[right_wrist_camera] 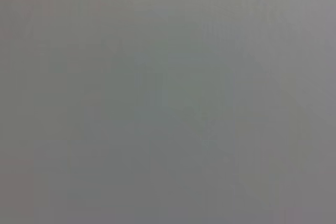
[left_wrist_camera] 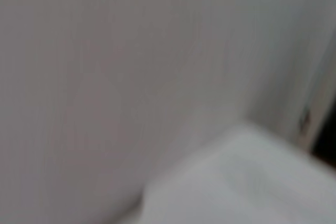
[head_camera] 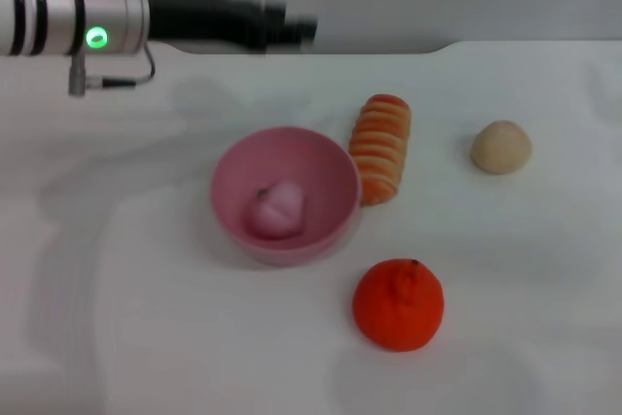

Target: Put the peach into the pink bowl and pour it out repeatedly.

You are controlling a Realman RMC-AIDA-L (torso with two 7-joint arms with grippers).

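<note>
The pink bowl (head_camera: 285,194) stands upright on the white table, left of centre in the head view. Inside it lies the pale-pink peach (head_camera: 277,209), resting on the bowl's bottom. My left arm reaches across the top left of the head view, high above the table, and its gripper (head_camera: 292,28) sits at the far edge, well behind the bowl and touching nothing. The right gripper does not show in any view. Both wrist views hold only blurred grey and white surfaces.
A striped orange-and-cream pastry (head_camera: 381,148) lies just right of the bowl. A bumpy orange fruit (head_camera: 397,304) sits near the front. A beige ball (head_camera: 501,147) rests at the right. The table's far edge (head_camera: 466,44) meets a grey wall.
</note>
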